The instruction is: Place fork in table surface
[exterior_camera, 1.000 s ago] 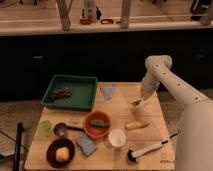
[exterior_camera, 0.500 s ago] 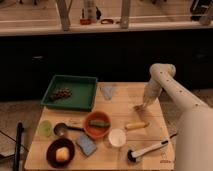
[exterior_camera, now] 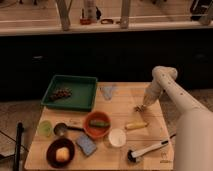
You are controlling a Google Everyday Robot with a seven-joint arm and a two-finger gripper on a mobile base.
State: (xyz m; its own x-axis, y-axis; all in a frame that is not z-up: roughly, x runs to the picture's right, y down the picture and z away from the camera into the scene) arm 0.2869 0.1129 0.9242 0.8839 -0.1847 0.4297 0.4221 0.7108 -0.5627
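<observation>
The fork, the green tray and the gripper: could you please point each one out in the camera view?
gripper (exterior_camera: 143, 105): camera view, its tip, low over the tabletop's (exterior_camera: 125, 99) right side.
fork (exterior_camera: 136, 108): camera view, its visible end by the gripper's tip.
green tray (exterior_camera: 73, 78): camera view, its far rim.

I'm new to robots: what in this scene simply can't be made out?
Camera view, all of these:
- The fork: a tiny sliver under the gripper, near the right edge of the table surface; held or lying free, too small to tell.
- The dark clump in the green tray: too small to identify.
- The robot's arm: cut off by the right and bottom edges.
</observation>
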